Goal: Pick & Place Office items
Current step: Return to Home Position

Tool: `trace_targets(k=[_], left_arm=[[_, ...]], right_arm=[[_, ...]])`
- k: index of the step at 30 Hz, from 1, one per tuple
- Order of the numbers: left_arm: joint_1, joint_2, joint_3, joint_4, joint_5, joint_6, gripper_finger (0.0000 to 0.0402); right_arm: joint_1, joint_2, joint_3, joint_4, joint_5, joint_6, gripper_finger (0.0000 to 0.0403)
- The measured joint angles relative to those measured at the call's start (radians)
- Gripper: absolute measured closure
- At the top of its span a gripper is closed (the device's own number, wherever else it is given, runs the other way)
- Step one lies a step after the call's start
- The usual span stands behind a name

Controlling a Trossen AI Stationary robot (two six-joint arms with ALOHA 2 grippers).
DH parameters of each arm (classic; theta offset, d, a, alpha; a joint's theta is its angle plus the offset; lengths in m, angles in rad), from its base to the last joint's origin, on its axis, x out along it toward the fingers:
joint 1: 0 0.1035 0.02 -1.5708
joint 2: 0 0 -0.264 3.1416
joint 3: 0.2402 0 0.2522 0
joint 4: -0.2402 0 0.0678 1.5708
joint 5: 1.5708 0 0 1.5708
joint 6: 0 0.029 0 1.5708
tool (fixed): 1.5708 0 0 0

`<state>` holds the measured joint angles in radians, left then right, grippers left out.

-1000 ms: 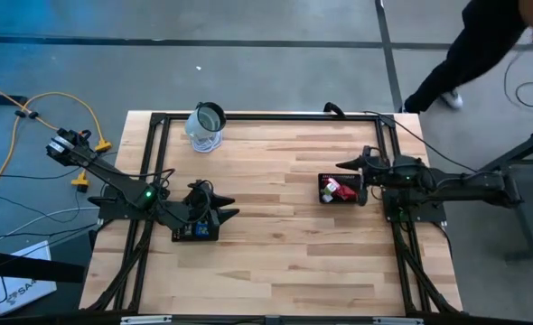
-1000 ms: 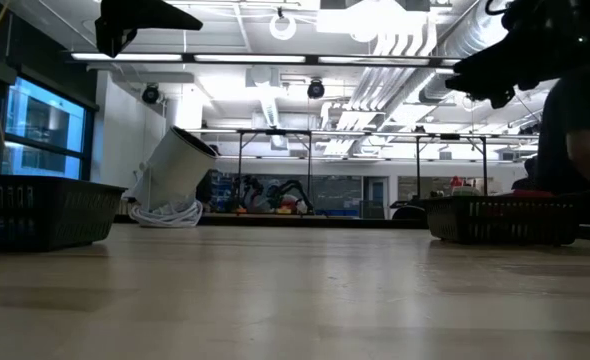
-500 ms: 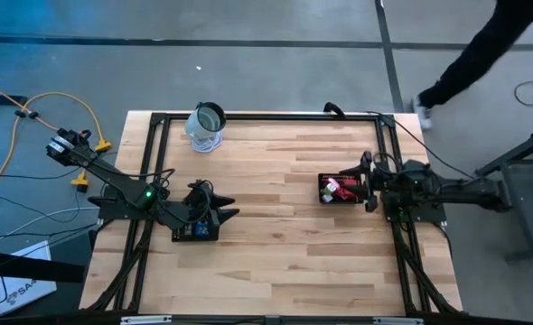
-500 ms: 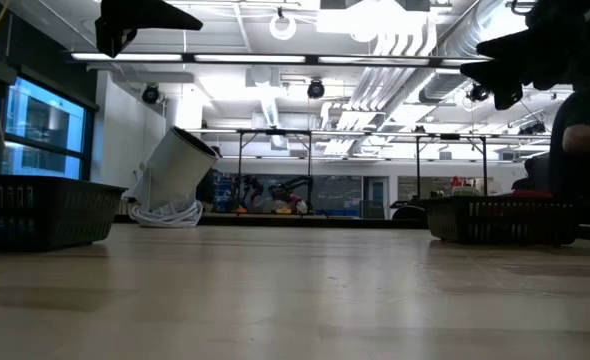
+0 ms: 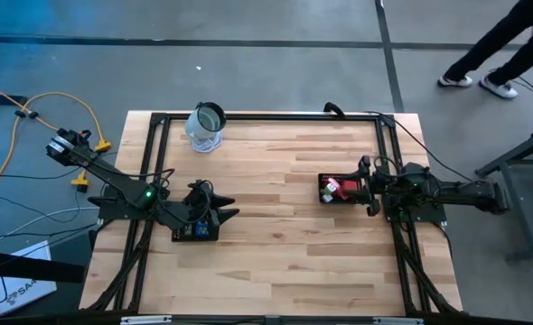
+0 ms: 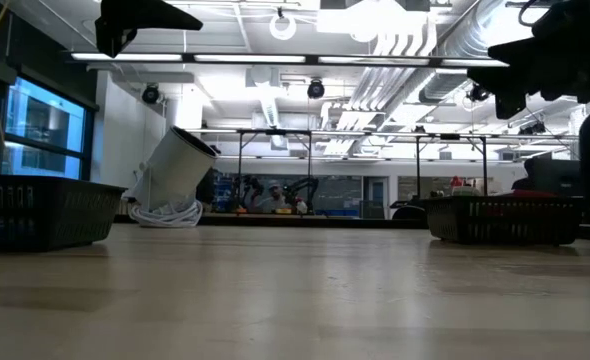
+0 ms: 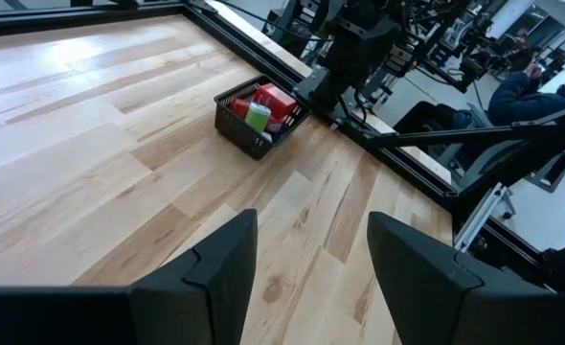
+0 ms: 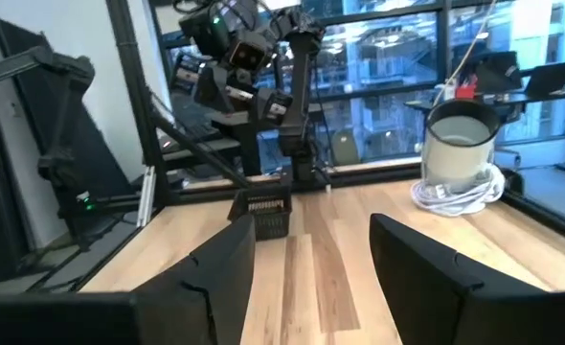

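Far left of the surface (image 5: 275,262): left gripper (image 7: 311,251) poised above the left black bin (image 5: 181,236), fingers about half open, nothing between them; likely idle there for want of further work on that side; a glimpse of blue inside the bin, the rest hidden under the arm. Toward the far edge, left of centre: a pale container (image 5: 206,126) with a coiled cable at its foot, well apart from both bins; no apparent part in the sorting. Right of centre: right black bin (image 5: 322,194), office items (image 5: 342,189) piled inside, red, pink and green among them; placing apparently done. Above that bin's outer part: right gripper (image 8: 311,251), raised off the surface, fingers likewise about half open and empty; seemingly kept clear of the rim to fold home without snagging the mesh. Beyond the far right corner: a person's legs (image 5: 488,45), well away.
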<state>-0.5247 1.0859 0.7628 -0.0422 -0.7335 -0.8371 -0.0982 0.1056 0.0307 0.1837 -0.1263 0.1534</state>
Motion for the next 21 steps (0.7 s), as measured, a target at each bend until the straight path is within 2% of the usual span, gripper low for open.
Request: trace_targets(k=[8,21], left_arm=[[0.000,0.000,0.000,0.000,0.000,0.000,0.0208],[0.000,0.000,0.000,0.000,0.000,0.000,0.0208]], right_arm=[[0.000,0.000,0.000,-0.024,-0.030,0.000,0.0208],[0.000,-0.011,-0.021,-0.015,0.043,-0.016,0.0208]])
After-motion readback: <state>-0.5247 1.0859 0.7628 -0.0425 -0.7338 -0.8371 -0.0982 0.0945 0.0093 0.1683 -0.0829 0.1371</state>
